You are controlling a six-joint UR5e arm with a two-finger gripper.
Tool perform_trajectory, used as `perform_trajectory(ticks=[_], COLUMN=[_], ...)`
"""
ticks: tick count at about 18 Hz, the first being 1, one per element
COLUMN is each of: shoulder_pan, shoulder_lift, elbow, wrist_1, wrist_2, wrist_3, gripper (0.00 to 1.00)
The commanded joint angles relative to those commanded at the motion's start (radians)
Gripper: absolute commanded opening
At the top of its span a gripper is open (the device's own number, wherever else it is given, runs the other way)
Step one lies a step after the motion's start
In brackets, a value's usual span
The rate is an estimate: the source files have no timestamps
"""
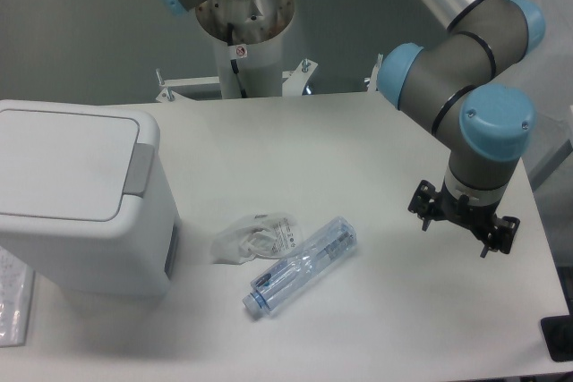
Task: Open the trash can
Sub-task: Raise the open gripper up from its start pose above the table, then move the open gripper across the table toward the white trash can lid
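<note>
A clear plastic bottle (301, 266) and crumpled white wrapper (254, 237) lie between the boxy white lidded trash can (81, 199), its grey tab facing right, and the hand (464, 221), which is open.

Trash can (76, 194) left side cropped.

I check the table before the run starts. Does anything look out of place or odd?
Two stray items: a clear bottle lies on its side beside a crumpled wrapper, right of the trash can, whose lid is shut.

Lab: pedestal-mounted robot arm (466, 69)
</note>
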Motion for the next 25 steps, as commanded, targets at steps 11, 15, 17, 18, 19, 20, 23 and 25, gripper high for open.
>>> perform_trajectory(ticks=[11, 15, 17, 18, 19, 20, 23, 25], shoulder_pan=[-0.006, -0.002, 0.000, -0.003, -0.005, -0.008, -0.014, -0.018], shoulder_lift=[0.035, 0.049, 0.061, 0.064, 0.066, 0.066, 0.083, 0.104], elbow=[-0.003, -0.003, -0.002, -0.002, -0.002, -0.002, -0.005, -0.006], wrist_1=[-0.003, -0.026, -0.032, -0.034, -0.034, -0.034, -0.037, -0.052], wrist_2=[-0.040, -0.096, -0.135, -0.152, -0.161, -0.170, -0.198, -0.241], wrist_3=[-0.014, -0.024, -0.072, -0.112, -0.153, -0.184, -0.225, -0.273], gripper=[1.00, 1.00, 1.00, 1.00, 1.00, 1.00, 1.00, 1.00])
